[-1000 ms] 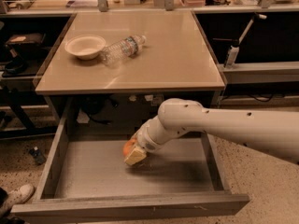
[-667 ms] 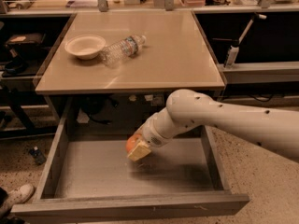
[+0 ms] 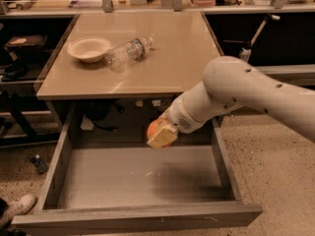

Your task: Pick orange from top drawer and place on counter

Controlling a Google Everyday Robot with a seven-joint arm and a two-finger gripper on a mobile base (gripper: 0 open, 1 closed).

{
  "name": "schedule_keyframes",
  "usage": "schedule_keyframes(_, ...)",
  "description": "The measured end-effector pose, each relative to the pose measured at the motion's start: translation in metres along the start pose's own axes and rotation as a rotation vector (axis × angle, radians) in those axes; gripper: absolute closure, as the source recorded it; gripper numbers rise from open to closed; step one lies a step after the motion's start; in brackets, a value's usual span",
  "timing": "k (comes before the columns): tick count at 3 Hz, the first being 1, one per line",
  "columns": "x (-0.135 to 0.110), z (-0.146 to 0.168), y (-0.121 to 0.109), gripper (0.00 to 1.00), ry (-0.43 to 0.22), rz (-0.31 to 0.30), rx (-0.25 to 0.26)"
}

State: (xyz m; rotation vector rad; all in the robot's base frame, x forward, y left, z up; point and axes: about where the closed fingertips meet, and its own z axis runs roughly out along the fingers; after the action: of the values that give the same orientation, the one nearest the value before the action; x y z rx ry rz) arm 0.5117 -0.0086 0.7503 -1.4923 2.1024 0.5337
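- Okay, only the one camera view to go on, so this all comes from there.
- Your gripper (image 3: 159,134) is over the far half of the top drawer (image 3: 133,178), a bit right of centre, just below the near edge of the counter (image 3: 172,63).
- Its fingers are clamped on the orange (image 3: 153,127). One tan pad covers the near-right side of the fruit and the rest of the orange pokes out to the far left.
- The orange looks clear of the grey drawer floor. I'm judging that from the shadow sitting apart from it, to the right.
- My read is you're in the carry step: the orange is out of the drawer but not up on top yet.
- To do this bit well, come toward the near side first, then go up. The orange sits low and close under the counter lip, so a straight rise could clip that edge.
- Watch the white arm (image 3: 246,90) too. It reaches in from the right over the drawer's right wall, so don't drag the forearm across the corner of the counter.
- For a drop spot, the near and right part of the counter looks bare. The white bowl (image 3: 89,48) and the plastic bottle (image 3: 129,52) lying on its side are over on the far left, well apart from there.
- It's round, so set it down gently and let go low, or I'd guess it rolls off.
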Motion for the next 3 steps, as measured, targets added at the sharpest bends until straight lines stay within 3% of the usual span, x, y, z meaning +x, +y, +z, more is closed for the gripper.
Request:
schedule_keyframes(2,-0.047,-0.085,-0.057,1.00,0.047,-0.011,0.104)
schedule_keyframes(3,-0.064,-0.101,-0.094,1.00,0.063,-0.012,0.124)
